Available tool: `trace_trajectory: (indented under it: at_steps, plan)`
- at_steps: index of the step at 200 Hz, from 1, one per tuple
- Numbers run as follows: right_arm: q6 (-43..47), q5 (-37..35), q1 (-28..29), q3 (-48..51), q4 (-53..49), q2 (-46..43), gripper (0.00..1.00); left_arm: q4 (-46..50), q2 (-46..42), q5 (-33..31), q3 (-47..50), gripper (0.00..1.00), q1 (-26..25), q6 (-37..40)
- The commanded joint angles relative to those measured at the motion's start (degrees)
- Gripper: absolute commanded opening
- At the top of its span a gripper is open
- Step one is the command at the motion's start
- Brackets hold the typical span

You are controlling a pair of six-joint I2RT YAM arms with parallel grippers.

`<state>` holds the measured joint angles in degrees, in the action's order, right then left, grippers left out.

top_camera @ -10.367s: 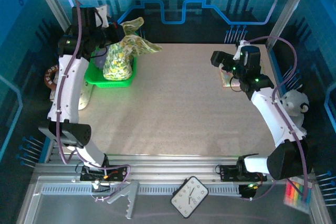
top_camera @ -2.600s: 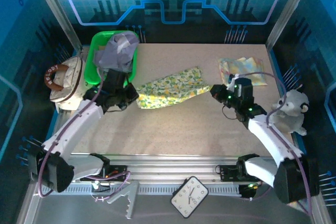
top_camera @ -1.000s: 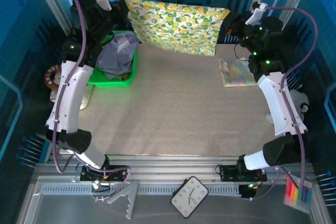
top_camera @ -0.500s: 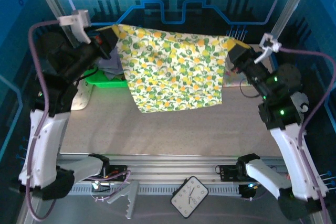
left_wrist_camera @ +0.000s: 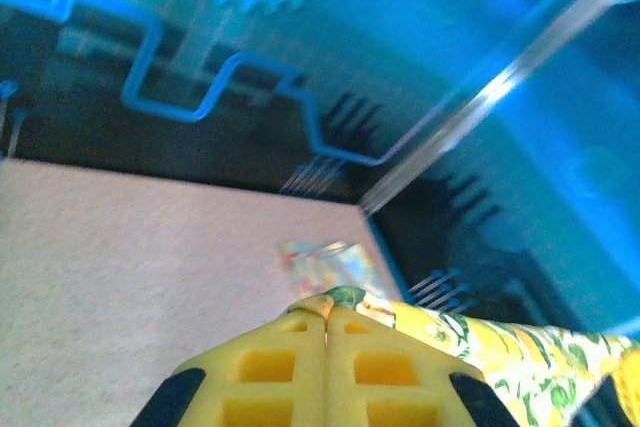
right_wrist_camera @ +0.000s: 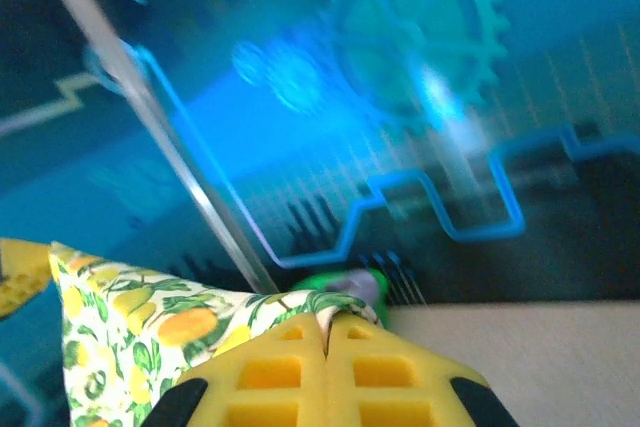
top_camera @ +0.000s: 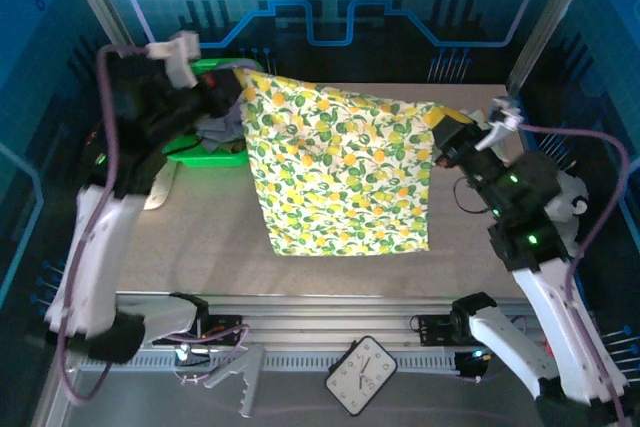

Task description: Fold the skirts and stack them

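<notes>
Yellow-green skirt point(top_camera: 340, 172) dropped lower toward desk point(top_camera: 200, 242); left gripper point(top_camera: 230, 89), right gripper point(top_camera: 447, 139) each clamp top corner. Watch slack: you risk bunched hem.

L arm point(top_camera: 92, 237) rises from base at 7 o'clock, forearm up the left edge, wrist bent over at approx 10 o'clock. L gripper point(top_camera: 232, 87) points inward, jaws pressed together on a corner of yellow-green skirt point(top_camera: 340, 167). R arm point(top_camera: 545, 287) goes up from 5 o'clock base, wrist at 3 o'clock. R gripper point(top_camera: 442, 137) faces inward, jaws closed on opposite corner. Wrist cams: yellow fingers point(left_wrist_camera: 270, 362) meet w/ cloth nipped at tips, same on R.
</notes>
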<state>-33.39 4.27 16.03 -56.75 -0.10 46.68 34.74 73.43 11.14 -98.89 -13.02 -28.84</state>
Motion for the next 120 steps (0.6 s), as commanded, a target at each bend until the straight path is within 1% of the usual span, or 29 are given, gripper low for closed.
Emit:
trace_trajectory:
  at_steps: [1,21,33,39,41,42,43,46,48,49,51,53,56,59,64,65,69,70,71,72,73,75,82,91,105,120]
  plan:
    - [1.9,-2.9,-1.5,3.8,4.8,10.2,0.0,2.3,12.1,-5.3,-1.0,0.0,0.3,-0.1]
    - [2.7,-0.2,-4.6,3.3,11.8,24.6,0.0,-1.1,25.7,-4.7,-4.0,0.0,0.9,1.0]
    - [2.9,2.2,-6.1,0.3,15.0,34.4,0.0,-1.1,35.6,-6.4,-10.3,0.0,1.1,2.6]
    - [3.3,4.0,-7.0,-2.5,17.3,40.7,0.0,0.1,40.5,-7.7,-15.7,0.0,1.4,2.7]
    - [3.2,4.2,-7.1,-2.9,17.4,41.5,0.01,0.5,42.5,-7.9,-17.2,0.0,1.6,2.6]
    - [3.0,4.3,-7.3,-3.9,17.5,43.0,0.04,0.8,43.4,-8.0,-18.4,0.0,1.6,2.4]
    - [3.0,4.3,-7.3,-3.9,17.5,43.0,0.04,1.1,44.3,-8.0,-19.5,0.01,1.8,2.3]
    - [2.6,4.7,-7.7,-5.2,17.7,45.1,0.1,2.1,47.0,-7.8,-23.0,0.06,2.3,1.7]
    - [2.1,5.5,-8.1,-6.7,17.9,47.2,0.16,2.9,48.3,-7.7,-25.3,0.11,2.5,1.2]
    - [2.1,5.5,-8.1,-6.7,17.9,47.2,0.16,3.3,49.4,-7.6,-25.9,0.14,2.7,1.0]
    - [2.2,6.3,-8.2,-7.8,18.2,48.5,0.21,4.1,51.2,-7.3,-28.5,0.19,3.0,0.4]
    - [2.3,7.0,-8.4,-8.9,18.3,49.7,0.25,4.9,52.8,-7.0,-30.6,0.28,3.4,-0.1]
    - [2.5,8.0,-8.6,-10.8,17.8,51.1,0.34,6.2,55.2,-6.4,-34.9,0.39,3.7,-1.1]
    - [2.6,8.1,-8.7,-12.6,16.6,52.9,0.42,7.2,57.0,-5.7,-38.5,0.49,4.2,-2.0]
    - [2.1,7.9,-8.9,-15.9,12.8,55.0,0.52,8.7,59.7,-5.0,-43.6,0.64,4.7,-3.1]
    - [1.9,7.8,-8.9,-16.4,12.2,55.3,0.55,8.9,60.3,-4.8,-44.6,0.67,4.8,-3.3]
    - [1.4,8.3,-8.9,-18.8,9.1,56.7,0.76,9.7,62.1,-4.2,-47.6,0.77,4.9,-4.1]
    - [1.4,8.3,-8.9,-18.8,9.1,56.7,0.76,9.8,62.5,-4.1,-48.5,0.8,5.0,-4.2]
    - [1.3,8.4,-8.8,-19.5,8.3,57.0,0.9,10.0,62.7,-3.8,-49.2,0.81,5.0,-4.3]
    - [1.3,8.4,-8.8,-19.5,8.3,57.0,0.9,10.1,63.0,-3.6,-49.9,0.83,5.0,-4.4]
    - [1.2,8.4,-8.8,-19.8,7.9,57.2,0.95,10.3,63.2,-3.3,-50.5,0.85,5.0,-4.5]
    - [1.1,8.3,-8.7,-20.2,7.4,57.5,0.99,10.6,63.6,-3.0,-51.5,0.89,5.0,-4.5]
    - [0.7,7.0,-8.2,-20.9,5.4,57.7,1.0,10.8,63.9,-1.6,-53.1,0.98,4.8,-5.0]
    - [1.1,5.2,-7.5,-20.8,3.5,57.5,1.0,10.3,62.0,-1.0,-51.0,0.99,4.2,-5.2]
    - [1.5,2.6,-6.7,-20.8,-0.5,57.2,1.0,6.4,56.2,-0.8,-40.6,0.99,3.2,-5.5]
    - [0.3,1.9,-6.4,-22.0,-5.9,57.8,1.0,1.1,49.4,0.6,-27.6,0.99,2.5,-7.3]
